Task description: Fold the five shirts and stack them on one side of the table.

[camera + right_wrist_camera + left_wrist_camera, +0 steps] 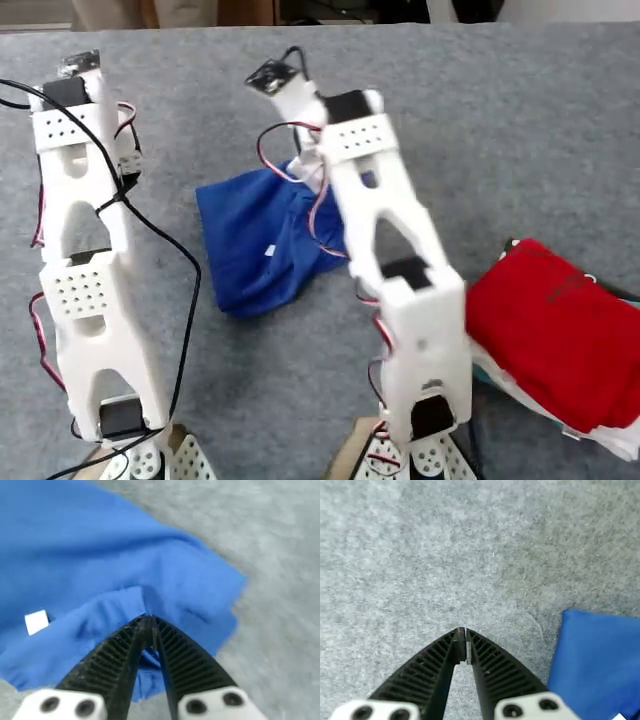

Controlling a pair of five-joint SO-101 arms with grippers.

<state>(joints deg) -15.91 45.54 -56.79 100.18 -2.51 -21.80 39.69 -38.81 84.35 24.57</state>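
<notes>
Shirt-wise, the blue shirt (255,240) is lying rumpled on the grey table (500,120) between the two arms, partly under the right arm. Its long axis runs roughly from the far side back toward the arm bases, a bit diagonal, with one corner pointing at the bases. There's a small white tag (36,621) showing on it. The right gripper (148,625) is clenched tight, tips right at a raised fold of the blue cloth, though I can't tell if it's actually pinching any. The left gripper (461,641) is clamped too, holding nothing, over bare table just beside the shirt's edge. Off to the right, a folded red shirt (545,330) tops a stack, lying diagonal.
</notes>
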